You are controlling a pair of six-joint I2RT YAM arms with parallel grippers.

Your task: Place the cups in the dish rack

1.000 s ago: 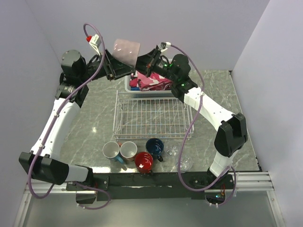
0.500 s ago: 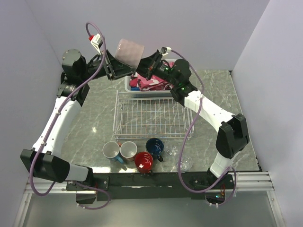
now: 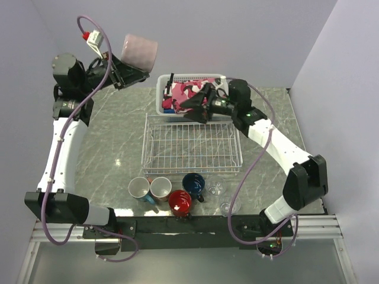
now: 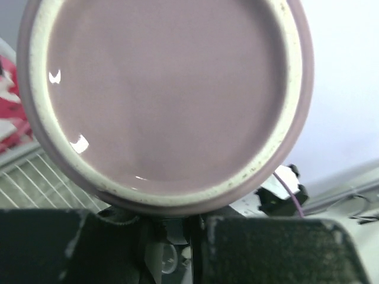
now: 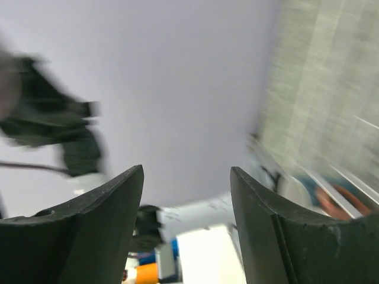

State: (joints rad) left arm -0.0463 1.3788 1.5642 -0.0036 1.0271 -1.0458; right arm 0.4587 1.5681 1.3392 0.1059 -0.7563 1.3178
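Mauve-pink ceramic mug [image 3: 140,52]: clamped in left gripper [image 3: 126,75], above far-left corner. Right gripper [image 3: 190,107]: fingers apart, empty. Risk: edge-only grip slipping, mug dropping outside white wire rack [image 3: 190,146].

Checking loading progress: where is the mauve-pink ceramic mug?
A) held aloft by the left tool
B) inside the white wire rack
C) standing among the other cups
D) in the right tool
A: the left tool grips the mauve-pink ceramic mug in the air.

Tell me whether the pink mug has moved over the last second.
Yes. The pink mug in the left gripper has swung left in the top view, from over the white basket's left corner to well clear of it.
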